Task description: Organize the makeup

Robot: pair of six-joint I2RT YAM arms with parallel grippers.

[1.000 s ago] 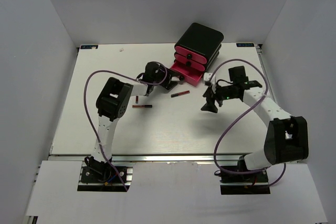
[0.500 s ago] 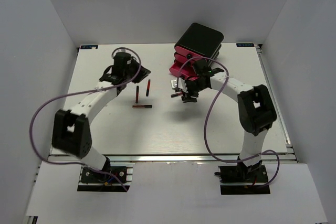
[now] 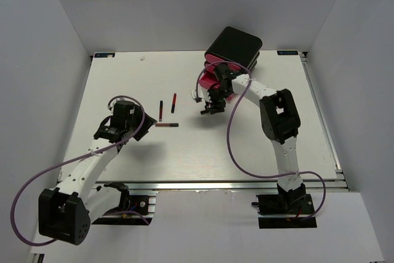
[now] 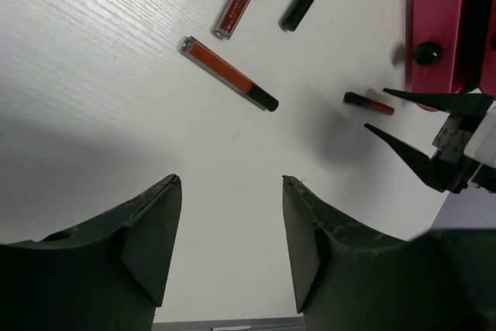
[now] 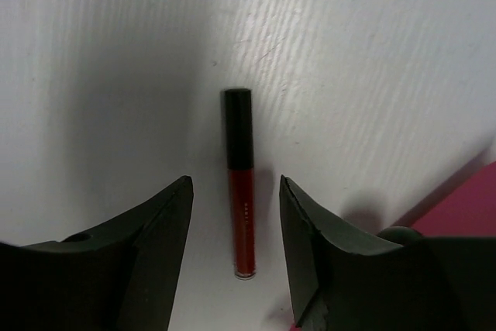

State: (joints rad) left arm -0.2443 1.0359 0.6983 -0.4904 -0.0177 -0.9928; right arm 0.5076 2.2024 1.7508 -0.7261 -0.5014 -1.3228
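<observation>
Right end effector (image 5: 234, 182): open, red stick (image 5: 239, 191) lying between its fingers on surface (image 5: 372, 52).
Risk: stick rolling sideways under uneven finger contact, slipping free.
Left end effector (image 4: 230, 184): open, empty.

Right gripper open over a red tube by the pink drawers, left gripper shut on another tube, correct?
No: the left gripper is open and empty, per the left wrist view. The right gripper is open over the red tube by the pink drawers.

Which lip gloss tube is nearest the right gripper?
The black-capped red tube alone under the right gripper, by the pink drawers; the other three cluster leftward.
</observation>
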